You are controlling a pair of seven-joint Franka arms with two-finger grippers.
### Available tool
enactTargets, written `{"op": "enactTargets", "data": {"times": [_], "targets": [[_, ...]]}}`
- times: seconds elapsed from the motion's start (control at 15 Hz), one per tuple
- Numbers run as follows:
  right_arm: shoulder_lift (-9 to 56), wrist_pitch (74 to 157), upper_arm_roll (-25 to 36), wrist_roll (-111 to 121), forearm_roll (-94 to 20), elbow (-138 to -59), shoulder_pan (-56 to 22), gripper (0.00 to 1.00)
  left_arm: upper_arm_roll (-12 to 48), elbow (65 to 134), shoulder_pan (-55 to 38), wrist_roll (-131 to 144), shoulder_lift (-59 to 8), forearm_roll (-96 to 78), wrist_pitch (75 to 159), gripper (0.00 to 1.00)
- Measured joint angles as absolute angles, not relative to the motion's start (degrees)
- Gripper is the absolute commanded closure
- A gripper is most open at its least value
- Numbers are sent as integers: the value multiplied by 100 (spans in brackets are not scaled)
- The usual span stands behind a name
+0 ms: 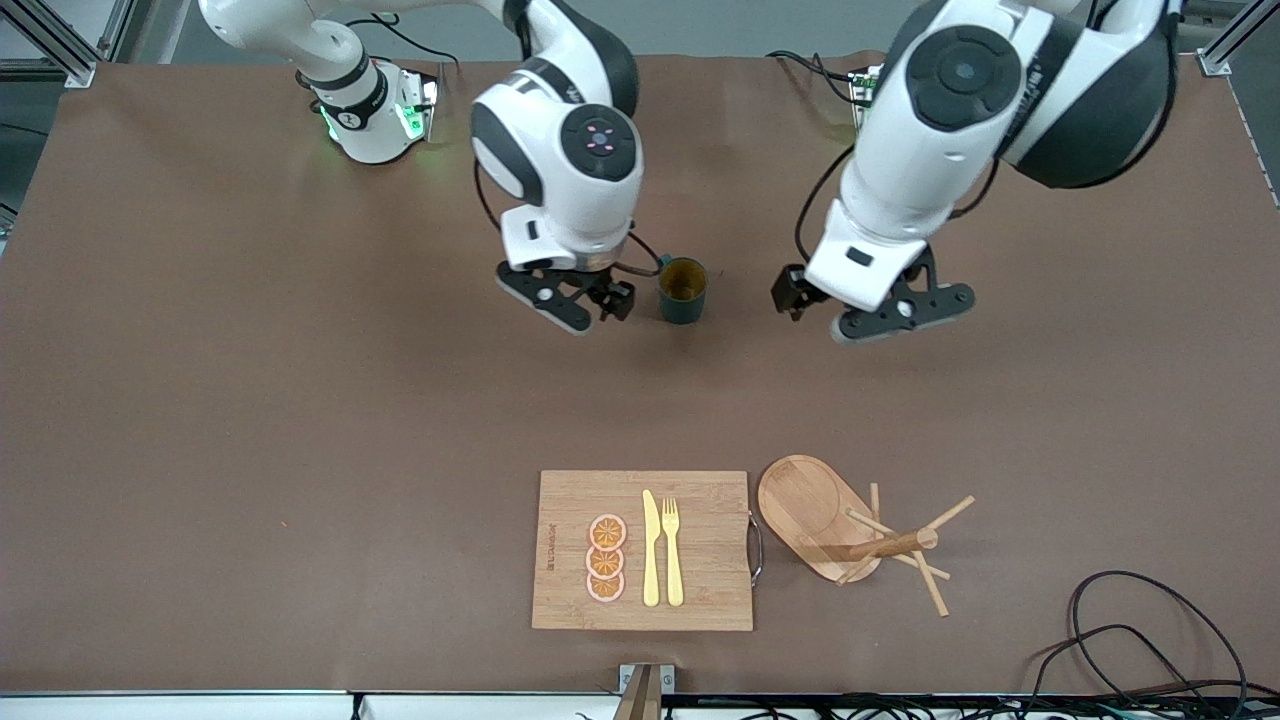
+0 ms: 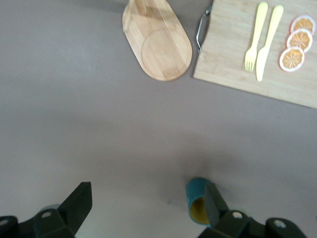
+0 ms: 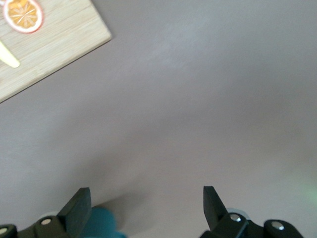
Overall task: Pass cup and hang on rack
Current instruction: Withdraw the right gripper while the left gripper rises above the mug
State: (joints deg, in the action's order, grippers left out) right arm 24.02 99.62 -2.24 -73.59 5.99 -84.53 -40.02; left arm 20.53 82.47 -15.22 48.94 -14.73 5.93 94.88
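Note:
The cup (image 1: 683, 290) is a dark teal mug with a yellow-orange inside, standing upright mid-table between the two grippers. My right gripper (image 1: 580, 300) hovers open beside it, toward the right arm's end; in the right wrist view (image 3: 146, 208) the cup (image 3: 101, 223) shows next to one finger. My left gripper (image 1: 850, 305) hangs open over bare table toward the left arm's end; in the left wrist view (image 2: 147, 206) one finger partly hides the cup (image 2: 195, 196). The wooden rack (image 1: 850, 530) stands nearer the front camera, and its oval base (image 2: 158, 44) shows.
A bamboo cutting board (image 1: 710, 520) lies beside the rack toward the right arm's end, carrying a yellow knife (image 1: 651, 550), a fork (image 1: 672, 550) and orange slices (image 1: 606, 558). Black cables (image 1: 1150, 640) loop at the front edge toward the left arm's end.

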Motion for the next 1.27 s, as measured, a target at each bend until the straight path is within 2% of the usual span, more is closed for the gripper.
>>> {"op": "enactTargets", "data": {"times": [0.53,1.07,1.27], "targets": [[739,10415,-202,-4733,601,-10301,-2594,0,2154,8345,-3146,7562,-1458,1472,9247,0],[-425,10477,-197,-2378,600,-11283,-1262,0,2160,8552,-4532,10204,-2201,2573,9300,7],[-839,10475,-171,-1307,596,-11578,-604,0,2159,8703,-5010,11096,-2658,3172,9324,13]]}}
